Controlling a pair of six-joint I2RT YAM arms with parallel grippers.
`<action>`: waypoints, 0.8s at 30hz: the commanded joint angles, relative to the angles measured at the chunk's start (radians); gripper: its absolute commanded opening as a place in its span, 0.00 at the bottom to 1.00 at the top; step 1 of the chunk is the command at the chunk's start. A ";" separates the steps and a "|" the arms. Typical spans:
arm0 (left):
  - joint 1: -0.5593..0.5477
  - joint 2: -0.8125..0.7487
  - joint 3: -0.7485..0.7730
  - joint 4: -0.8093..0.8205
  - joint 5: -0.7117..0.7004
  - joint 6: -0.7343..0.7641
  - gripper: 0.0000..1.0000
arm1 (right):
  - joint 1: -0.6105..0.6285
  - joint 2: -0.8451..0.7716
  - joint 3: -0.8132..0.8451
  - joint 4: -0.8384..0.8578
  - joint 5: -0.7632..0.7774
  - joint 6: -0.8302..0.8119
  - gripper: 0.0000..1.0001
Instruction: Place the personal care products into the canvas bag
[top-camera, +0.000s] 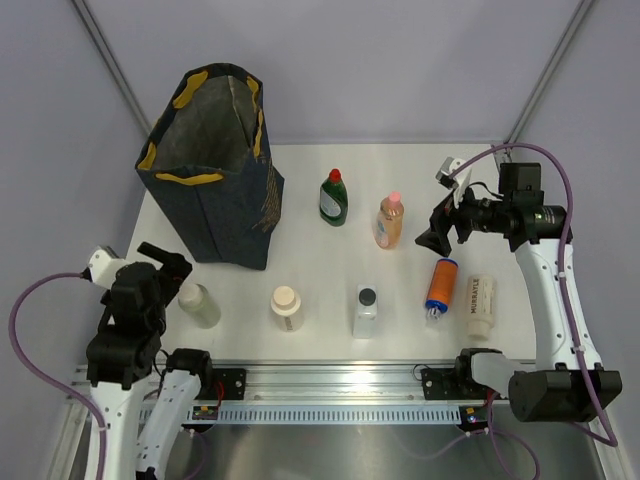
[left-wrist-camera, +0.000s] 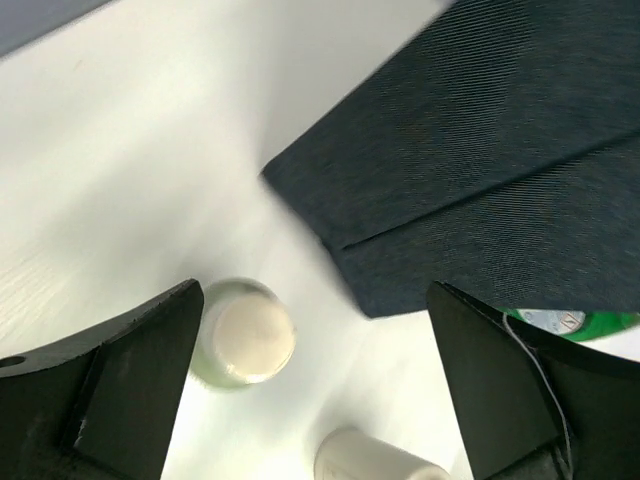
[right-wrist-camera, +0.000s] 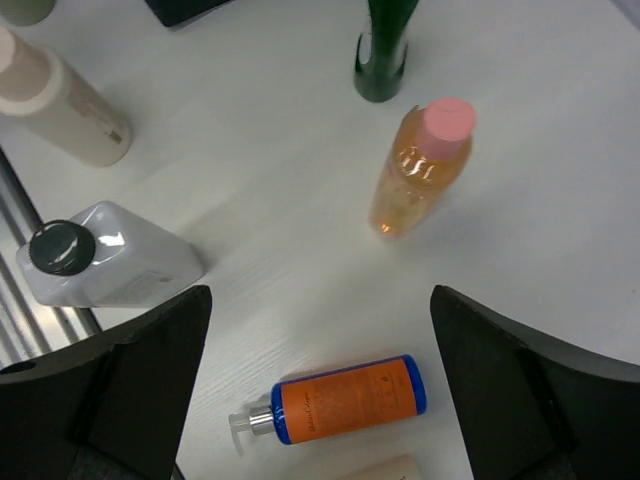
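Note:
The canvas bag (top-camera: 228, 218) stands open at the back left, navy with mustard handles. A green bottle (top-camera: 333, 198) and a peach bottle (top-camera: 390, 220) stand mid-table. An orange bottle (top-camera: 440, 288) and a cream tube (top-camera: 480, 305) lie at the right. A clear dark-capped bottle (top-camera: 366, 310), a whitish bottle (top-camera: 286, 308) and a clear bottle (top-camera: 198, 304) sit along the front. My left gripper (top-camera: 165, 262) is open and empty above the clear bottle (left-wrist-camera: 243, 332). My right gripper (top-camera: 440, 225) is open and empty above the orange bottle (right-wrist-camera: 345, 400).
The bag's side (left-wrist-camera: 480, 170) fills the upper right of the left wrist view, with the whitish bottle (left-wrist-camera: 375, 460) at the bottom. The right wrist view shows the peach bottle (right-wrist-camera: 420, 170) and the dark-capped bottle (right-wrist-camera: 100, 260). A metal rail (top-camera: 330, 380) runs along the near edge.

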 joint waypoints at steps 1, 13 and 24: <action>0.003 0.145 0.113 -0.326 -0.084 -0.311 0.99 | 0.041 0.034 -0.005 -0.052 -0.135 -0.095 0.99; 0.003 0.207 -0.018 -0.219 0.116 -0.125 0.99 | 0.050 0.022 -0.146 0.054 -0.152 -0.059 1.00; 0.003 0.409 -0.092 -0.033 0.149 0.010 0.99 | 0.050 0.043 -0.177 0.077 -0.170 -0.057 0.99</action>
